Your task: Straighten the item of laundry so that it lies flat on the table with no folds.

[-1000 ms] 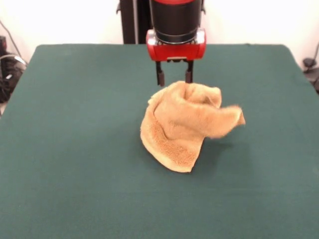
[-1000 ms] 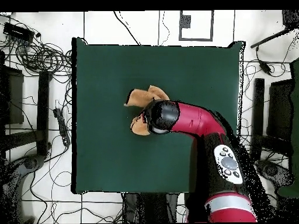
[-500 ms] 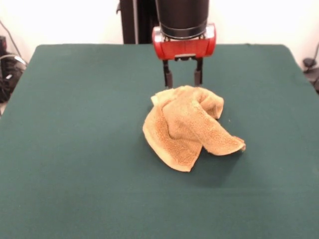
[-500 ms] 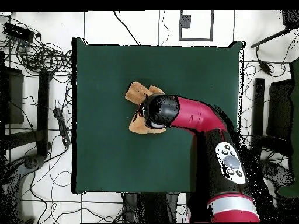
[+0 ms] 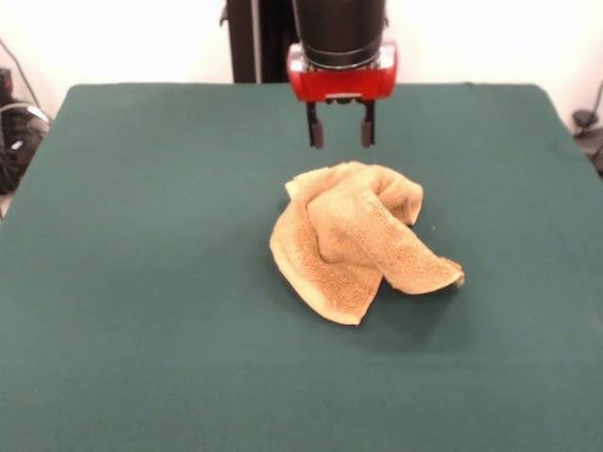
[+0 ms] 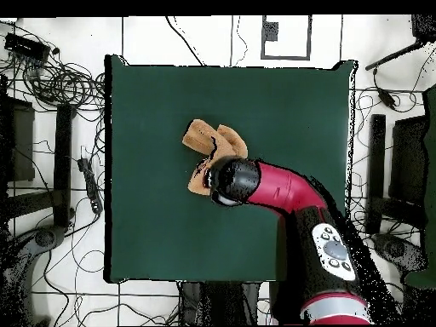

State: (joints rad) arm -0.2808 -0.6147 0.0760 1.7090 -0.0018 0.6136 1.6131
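Observation:
The orange-tan towel (image 5: 353, 240) lies crumpled and folded over itself near the middle of the green table (image 5: 141, 282). One flap sticks out toward the right in the front view. My gripper (image 5: 340, 138) hangs open and empty just above and behind the towel's far edge, clear of it. In the overhead view the towel (image 6: 207, 143) shows partly under the red arm's black wrist (image 6: 233, 180), which hides the gripper.
Cables and equipment (image 6: 51, 81) lie on the floor round the table in the overhead view. The robot's pedestal (image 5: 254, 38) stands at the table's far side. Bare green cloth surrounds the towel on all sides.
The towel's swinging flap dropped and settled on the table. My gripper stayed open and drew back slightly toward the robot's base.

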